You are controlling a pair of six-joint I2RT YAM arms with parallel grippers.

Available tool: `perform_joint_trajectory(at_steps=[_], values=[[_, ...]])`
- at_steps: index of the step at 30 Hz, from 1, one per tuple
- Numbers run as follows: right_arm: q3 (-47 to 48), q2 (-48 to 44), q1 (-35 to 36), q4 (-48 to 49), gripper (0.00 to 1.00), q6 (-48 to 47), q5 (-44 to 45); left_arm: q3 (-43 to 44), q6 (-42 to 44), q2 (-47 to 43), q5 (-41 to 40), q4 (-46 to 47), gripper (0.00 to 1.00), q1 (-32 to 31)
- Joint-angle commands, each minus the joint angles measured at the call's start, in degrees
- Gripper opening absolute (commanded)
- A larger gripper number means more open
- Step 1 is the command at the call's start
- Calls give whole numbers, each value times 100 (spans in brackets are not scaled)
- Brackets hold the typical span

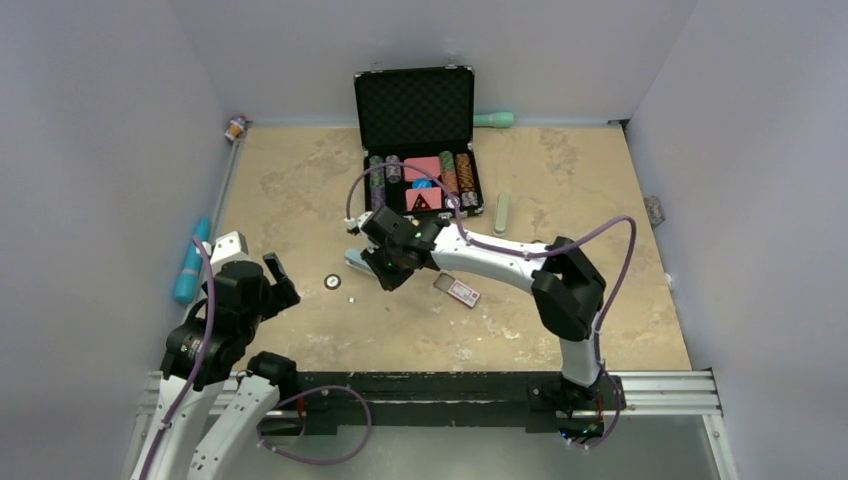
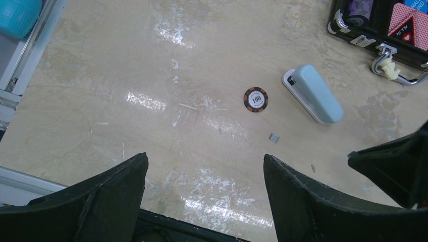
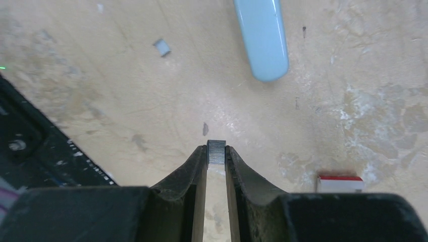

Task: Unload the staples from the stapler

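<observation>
The pale blue stapler (image 2: 313, 93) lies closed on the tan table, also in the right wrist view (image 3: 261, 38) and partly hidden under the right arm in the top view (image 1: 357, 262). My right gripper (image 3: 216, 151) is shut on a small silver-grey strip of staples (image 3: 216, 152) pinched at its fingertips, just above the table near the stapler. A second tiny staple strip (image 3: 161, 47) lies loose on the table, also in the left wrist view (image 2: 273, 137) and the top view (image 1: 351, 298). My left gripper (image 2: 204, 161) is open and empty, hovering over the left of the table (image 1: 272, 285).
A poker chip (image 2: 256, 99) lies left of the stapler. An open black case (image 1: 418, 150) of chips and cards stands at the back. A small red-and-white box (image 1: 462, 291) lies under the right arm. A teal object (image 1: 190, 262) rests by the left wall.
</observation>
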Motion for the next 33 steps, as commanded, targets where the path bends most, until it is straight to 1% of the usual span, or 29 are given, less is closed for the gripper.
perform_joint_trajectory(at_steps=[1,4,8,12,16,20,26,33], values=[[408,-666,-72,-324,21,220,-30,-9,94,-38,4,193,87,40],[331,-972,-257,-377,21,376,0,-4,102,-46,20,187,88,40],[-32,-1452,-617,-295,21,664,-5,-9,102,-47,27,198,88,40],[-619,-1894,-1023,-89,18,1053,39,-13,109,-46,46,200,88,40],[-1256,-2261,-1349,207,17,1503,48,-13,118,-55,48,206,87,40],[-1687,-2424,-1534,318,16,1951,108,-13,111,-73,39,206,87,40],[-2193,-2527,-1637,607,17,2525,174,-20,102,-99,24,193,87,39],[-2543,-2434,-1733,902,16,3047,176,-19,97,-108,19,198,87,40]])
